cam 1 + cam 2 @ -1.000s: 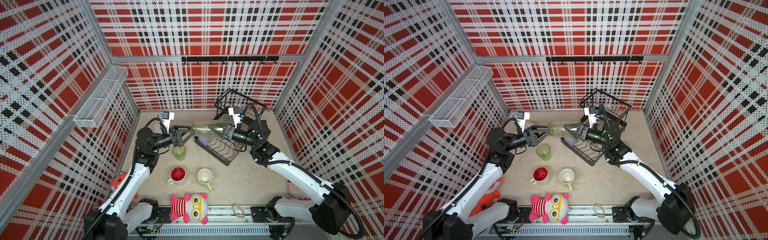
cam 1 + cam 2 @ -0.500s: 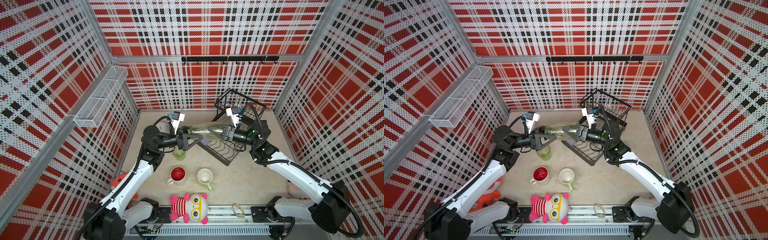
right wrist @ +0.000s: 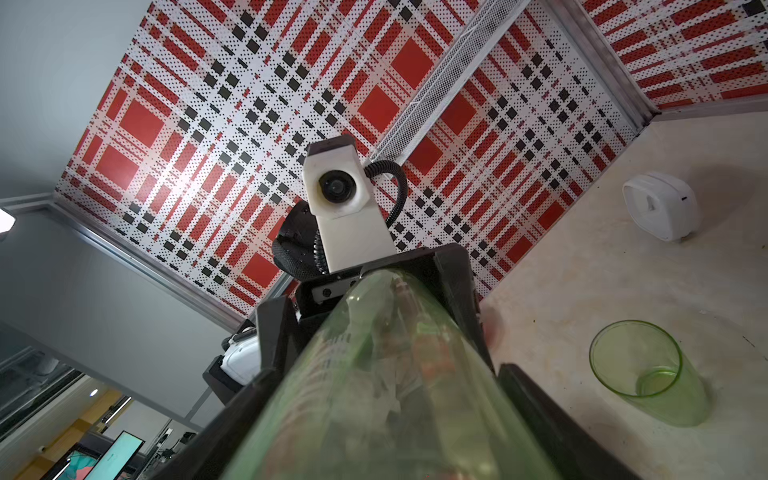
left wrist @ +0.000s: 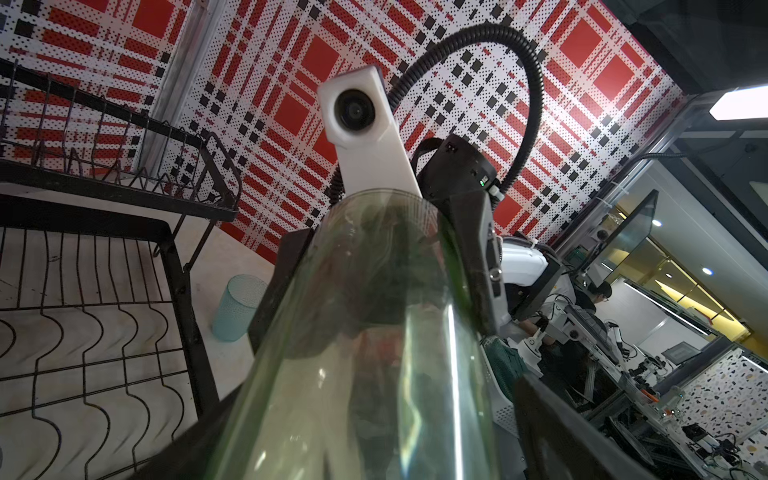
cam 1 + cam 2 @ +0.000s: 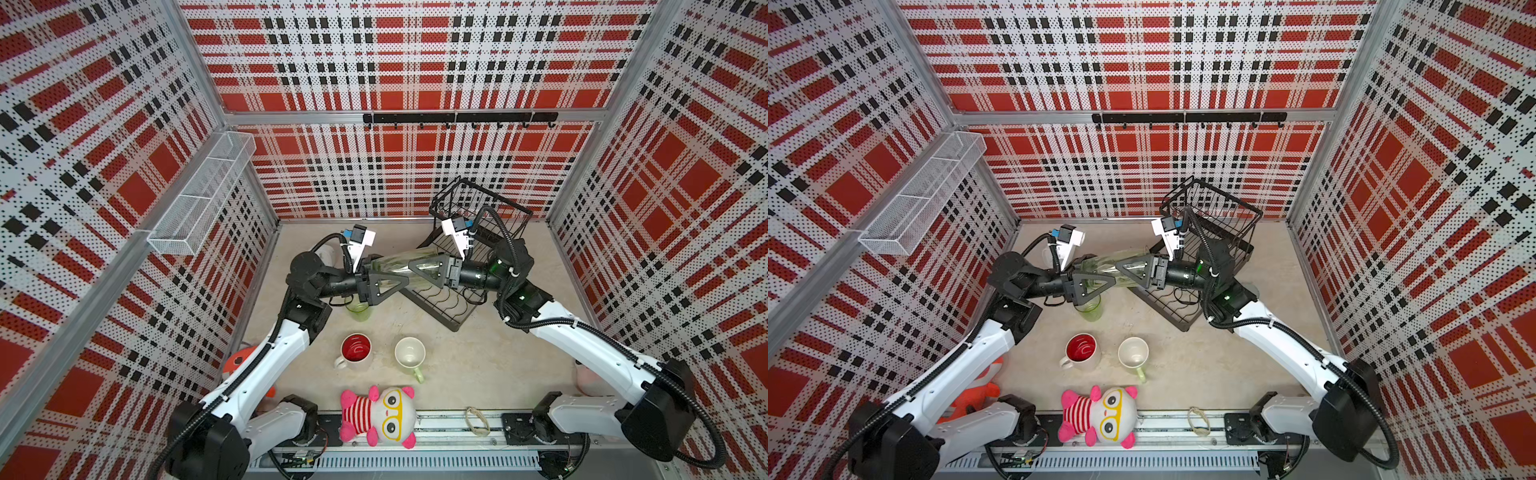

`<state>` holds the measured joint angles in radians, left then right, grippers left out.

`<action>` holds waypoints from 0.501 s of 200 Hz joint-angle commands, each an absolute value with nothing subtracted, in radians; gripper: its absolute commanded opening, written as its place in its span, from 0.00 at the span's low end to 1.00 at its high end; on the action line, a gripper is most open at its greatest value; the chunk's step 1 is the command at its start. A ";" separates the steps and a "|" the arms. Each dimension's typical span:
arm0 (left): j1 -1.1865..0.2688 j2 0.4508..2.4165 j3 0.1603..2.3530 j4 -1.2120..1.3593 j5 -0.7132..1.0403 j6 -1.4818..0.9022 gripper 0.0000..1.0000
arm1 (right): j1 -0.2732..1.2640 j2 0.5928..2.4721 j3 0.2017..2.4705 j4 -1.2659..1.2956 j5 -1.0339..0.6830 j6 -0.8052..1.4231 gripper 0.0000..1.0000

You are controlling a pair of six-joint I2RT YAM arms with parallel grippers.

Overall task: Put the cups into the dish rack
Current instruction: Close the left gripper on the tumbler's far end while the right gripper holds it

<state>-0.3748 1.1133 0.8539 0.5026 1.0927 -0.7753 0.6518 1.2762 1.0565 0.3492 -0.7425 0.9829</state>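
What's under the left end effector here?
An upright clear green tumbler on the table; the left end effector covers part of its rim from above. The right wrist view shows it whole.

Dish rack (image 5: 446, 309) is my anchor: sideways tumbler (image 5: 395, 264) in air off its left corner, upright tumbler (image 5: 360, 312) front-left on the table (image 5: 478, 365), left mug (image 5: 356, 349) and right mug (image 5: 409, 353) before it, plush toy (image 5: 380, 415) nearer still.
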 commanded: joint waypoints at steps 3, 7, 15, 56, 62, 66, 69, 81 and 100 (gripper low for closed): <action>-0.382 1.115 0.874 0.532 1.109 -0.756 0.93 | 0.658 1.286 1.077 0.382 -0.752 0.977 0.81; -0.381 1.115 0.874 0.532 1.108 -0.756 0.92 | 0.658 1.286 1.076 0.386 -0.753 0.980 0.81; -0.382 1.115 0.874 0.534 1.108 -0.756 0.91 | 0.658 1.286 1.073 0.394 -0.755 0.984 0.81; -0.370 1.111 0.866 0.538 1.092 -0.760 0.84 | 0.658 1.278 1.071 0.396 -0.762 0.986 0.81; -0.365 1.110 0.863 0.541 1.089 -0.763 0.82 | 0.658 1.276 1.069 0.396 -0.763 0.986 0.81; -0.363 1.109 0.861 0.544 1.088 -0.767 0.83 | 0.658 1.276 1.069 0.395 -0.764 0.985 0.81; -0.360 1.109 0.859 0.546 1.089 -0.770 0.82 | 0.658 1.276 1.071 0.396 -0.765 0.983 0.81; -0.352 1.106 0.853 0.564 1.100 -0.784 0.82 | 0.658 1.273 1.071 0.389 -0.770 0.981 0.81; -0.350 1.100 0.844 0.586 1.111 -0.796 0.72 | 0.658 1.272 1.071 0.385 -0.770 0.980 0.81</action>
<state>-0.3584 1.1156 0.8528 0.5152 1.0916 -0.7876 0.6521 1.2793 1.0565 0.3645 -0.7624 0.9844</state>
